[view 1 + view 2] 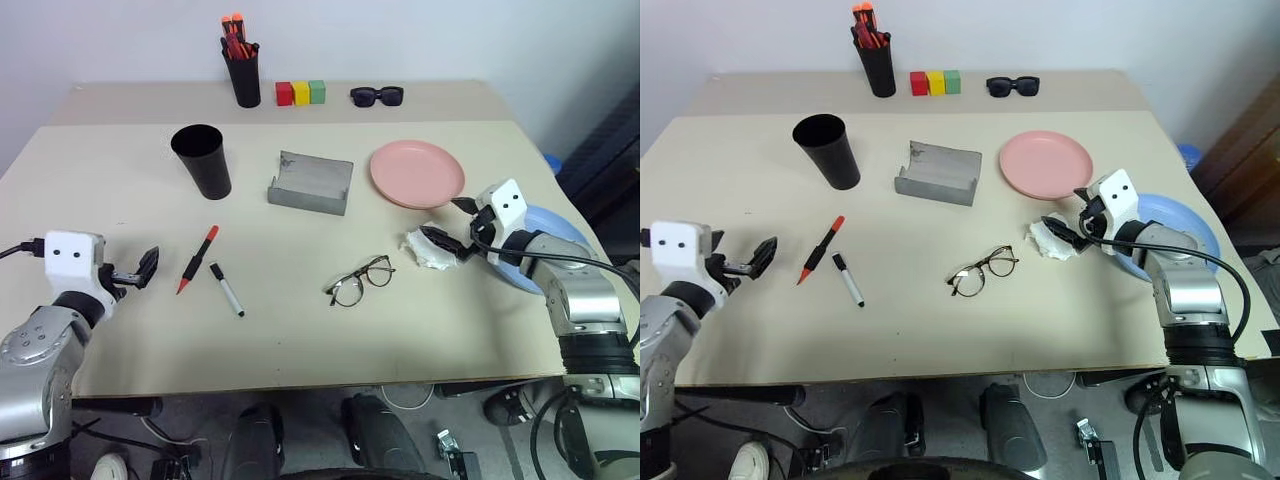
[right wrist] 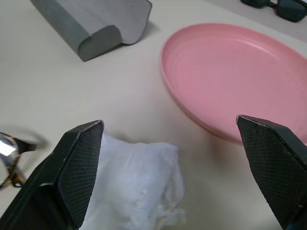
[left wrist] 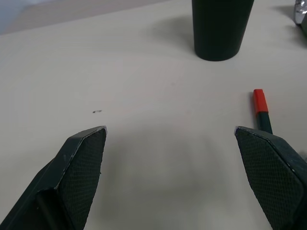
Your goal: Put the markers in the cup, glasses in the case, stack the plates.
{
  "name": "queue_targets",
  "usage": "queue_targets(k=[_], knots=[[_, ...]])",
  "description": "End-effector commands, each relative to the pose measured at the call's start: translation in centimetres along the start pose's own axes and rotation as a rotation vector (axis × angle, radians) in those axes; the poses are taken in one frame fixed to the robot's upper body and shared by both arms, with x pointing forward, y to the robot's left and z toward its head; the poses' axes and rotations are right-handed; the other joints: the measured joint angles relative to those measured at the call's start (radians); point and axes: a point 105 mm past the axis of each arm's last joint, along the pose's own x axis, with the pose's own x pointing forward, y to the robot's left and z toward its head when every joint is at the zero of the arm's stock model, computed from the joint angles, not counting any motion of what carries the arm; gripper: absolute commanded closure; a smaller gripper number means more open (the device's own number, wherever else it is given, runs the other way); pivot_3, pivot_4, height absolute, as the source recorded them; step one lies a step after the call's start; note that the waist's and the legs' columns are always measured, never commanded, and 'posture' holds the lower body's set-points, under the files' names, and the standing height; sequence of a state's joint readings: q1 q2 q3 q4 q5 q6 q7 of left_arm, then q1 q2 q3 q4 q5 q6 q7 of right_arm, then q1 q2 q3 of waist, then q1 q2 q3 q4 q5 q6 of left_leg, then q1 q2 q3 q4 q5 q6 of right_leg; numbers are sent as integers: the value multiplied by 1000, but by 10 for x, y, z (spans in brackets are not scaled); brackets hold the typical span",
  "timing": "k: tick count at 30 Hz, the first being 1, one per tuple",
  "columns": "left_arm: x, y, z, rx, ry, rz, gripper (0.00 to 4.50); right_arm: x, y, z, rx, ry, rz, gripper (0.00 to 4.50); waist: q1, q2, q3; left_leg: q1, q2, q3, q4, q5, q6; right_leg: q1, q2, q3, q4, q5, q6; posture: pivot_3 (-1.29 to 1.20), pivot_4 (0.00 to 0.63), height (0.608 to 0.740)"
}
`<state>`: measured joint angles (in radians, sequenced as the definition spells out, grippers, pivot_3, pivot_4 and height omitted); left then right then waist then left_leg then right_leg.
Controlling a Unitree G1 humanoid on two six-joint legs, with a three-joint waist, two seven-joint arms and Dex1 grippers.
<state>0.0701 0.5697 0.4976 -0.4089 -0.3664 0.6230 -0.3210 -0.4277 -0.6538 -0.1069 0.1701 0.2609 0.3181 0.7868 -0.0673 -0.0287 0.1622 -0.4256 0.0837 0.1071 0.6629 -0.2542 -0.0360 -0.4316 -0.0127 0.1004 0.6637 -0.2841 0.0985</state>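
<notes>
Beige table (image 1: 300, 330), far pen pot (image 1: 244, 78)

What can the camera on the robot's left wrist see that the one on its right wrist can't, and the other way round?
The left wrist view takes in the black cup standing upright and the red end of a marker lying on the table. The right wrist view takes in the pink plate, the open grey case, a crumpled white tissue, part of the glasses and the sunglasses beyond the plate. Both share the beige tabletop and a pair of black fingers spread wide: the left gripper and the right gripper, each holding nothing.
</notes>
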Motion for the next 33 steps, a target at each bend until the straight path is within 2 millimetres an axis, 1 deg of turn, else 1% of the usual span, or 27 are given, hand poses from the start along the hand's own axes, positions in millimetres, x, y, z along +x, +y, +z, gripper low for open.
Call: queue_targets(k=[1,5,8,12,14,18,20,22,24,26,28,30,33], knots=[[-6,7,16,28,-47,35,104,1,1,16,-14,-62,0,0,0,0,0,0,0,0,0,0,0,0,0,0,0,0,0,0,150,722],[-7,6,18,28,-50,44,104,10,4,18,-17,-71,11,0,0,0,0,0,0,0,0,0,0,0,0,0,0,0,0,0,150,722],[-6,5,21,26,-52,43,104,15,5,24,-18,-88,11,0,0,0,0,0,0,0,0,0,0,0,0,0,0,0,0,0,150,722],[-4,-4,21,11,-54,37,104,20,7,25,-17,-100,-7,0,0,0,0,0,0,0,0,0,0,0,0,0,0,1,1,0,150,722],[-4,-10,22,3,-58,31,104,26,10,28,-20,-114,-16,0,0,0,0,0,0,0,0,0,0,0,0,0,0,1,1,0,150,722],[-1,-21,18,-10,-30,25,104,41,27,48,-20,-186,0,0,-2,0,0,0,0,0,0,0,0,1,0,0,1,1,2,0,150,722],[1,-25,18,-48,-21,14,104,49,46,61,-24,-226,47,0,-1,0,0,0,0,-1,0,0,0,1,1,0,1,1,2,0,150,722],[3,-27,19,-87,-8,2,45,55,71,67,-61,-235,113,0,-1,0,0,0,0,-1,0,0,0,1,1,0,1,1,3,0,150,722],[6,-30,18,-85,24,-14,45,60,90,64,-105,-220,166,0,-1,0,0,0,0,-1,0,0,0,0,1,0,1,1,3,0,150,722],[13,-39,16,-63,72,-45,45,67,118,58,-109,-212,224,0,1,-1,-1,0,0,-1,0,0,0,1,1,-1,1,1,3,0,150,722],[17,-48,17,-54,96,-77,45,69,137,54,-104,-211,255,0,6,-1,-1,0,0,-2,1,0,0,1,1,-2,1,1,3,0,150,722],[22,-58,18,-43,128,-123,45,67,152,53,-84,-218,294,0,10,-1,-1,0,0,-2,1,0,0,1,0,-2,1,1,3,0,150,722],[31,-61,12,-9,228,-133,45,64,167,48,-75,-217,326,0,16,-1,-1,0,-1,-2,2,0,0,1,0,-2,1,1,2,0,150,722]])
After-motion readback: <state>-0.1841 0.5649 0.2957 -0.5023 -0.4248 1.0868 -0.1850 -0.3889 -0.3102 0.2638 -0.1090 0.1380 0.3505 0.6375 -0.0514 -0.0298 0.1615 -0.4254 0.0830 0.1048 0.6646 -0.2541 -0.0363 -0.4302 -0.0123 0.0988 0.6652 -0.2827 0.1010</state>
